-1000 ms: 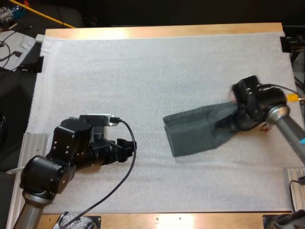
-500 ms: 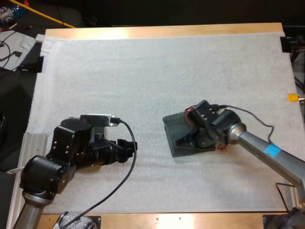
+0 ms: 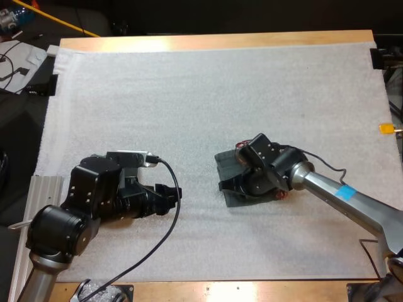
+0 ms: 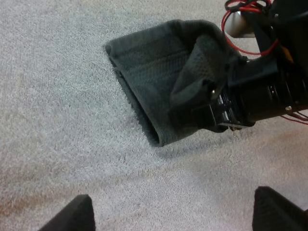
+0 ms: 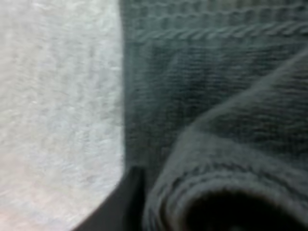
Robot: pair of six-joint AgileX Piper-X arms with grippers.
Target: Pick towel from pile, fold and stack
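The right gripper (image 3: 234, 186) pinches a raised flap of the dark grey-green towel (image 3: 225, 162), which lies right of centre on the white mat (image 3: 189, 94). The left gripper (image 3: 169, 198) rests spread, well apart to the left. Since a second ago, the towel's right end has been carried leftward over itself, halving its length.

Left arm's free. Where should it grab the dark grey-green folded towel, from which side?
Probably the doubled edge of the dark grey-green folded towel facing the left gripper, approached from that side; the right gripper reaches in from the other side.
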